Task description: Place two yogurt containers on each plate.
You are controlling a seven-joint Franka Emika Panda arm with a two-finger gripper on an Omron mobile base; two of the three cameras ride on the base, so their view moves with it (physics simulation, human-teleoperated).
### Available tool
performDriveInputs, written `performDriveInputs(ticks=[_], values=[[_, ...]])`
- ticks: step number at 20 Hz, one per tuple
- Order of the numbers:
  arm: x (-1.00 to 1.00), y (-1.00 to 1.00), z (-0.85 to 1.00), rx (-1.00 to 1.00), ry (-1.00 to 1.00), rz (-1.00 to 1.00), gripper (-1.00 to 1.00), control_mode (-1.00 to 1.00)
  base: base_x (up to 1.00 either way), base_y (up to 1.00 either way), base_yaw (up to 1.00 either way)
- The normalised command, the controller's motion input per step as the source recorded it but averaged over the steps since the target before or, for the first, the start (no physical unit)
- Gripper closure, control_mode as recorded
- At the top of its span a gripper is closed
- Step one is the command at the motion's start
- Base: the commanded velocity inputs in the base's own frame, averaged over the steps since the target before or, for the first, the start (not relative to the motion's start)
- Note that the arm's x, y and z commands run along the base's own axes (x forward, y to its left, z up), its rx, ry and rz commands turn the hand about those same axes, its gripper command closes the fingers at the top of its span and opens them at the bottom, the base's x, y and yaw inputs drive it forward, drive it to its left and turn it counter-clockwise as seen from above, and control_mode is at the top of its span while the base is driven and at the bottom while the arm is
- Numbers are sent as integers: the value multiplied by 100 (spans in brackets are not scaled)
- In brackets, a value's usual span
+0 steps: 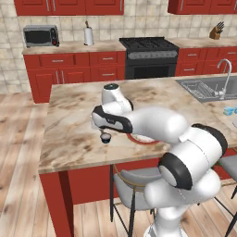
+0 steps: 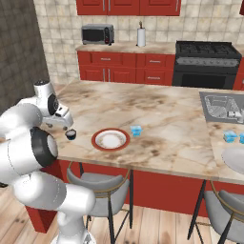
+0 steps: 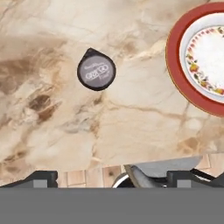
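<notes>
Marble island counter (image 2: 157, 119) carries the dark yogurt cup (image 3: 96, 69), ahead of the gripper (image 3: 111, 178), whose jaws stand wide apart; the red-rimmed plate (image 3: 175, 65) lies just right.

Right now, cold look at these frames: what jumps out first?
The big white arm bent low over the marble island counter, its end effector open and hanging near a dark yogurt cup that stands on the bare marble. Just beside the cup, apart from it, lies the red-rimmed plate with nothing on it. A light blue yogurt cup stands on the counter on the plate's other side.
</notes>
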Motion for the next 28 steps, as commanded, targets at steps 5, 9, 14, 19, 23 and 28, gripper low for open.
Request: performDriveInputs(ticks=[5,9,14,19,23,28], values=[[46,0,-50,-3,7,0,-100,-100,0,0,0],[33,0,-47,0,8,0,-100,-100,0,0,0],[36,0,-23,1,1,0,-100,-100,0,0,0],[30,0,-13,0,0,0,-100,-100,0,0,0],[15,1,-31,0,0,0,-100,-100,0,0,0],[29,10,-23,0,0,0,-100,-100,0,0,0]])
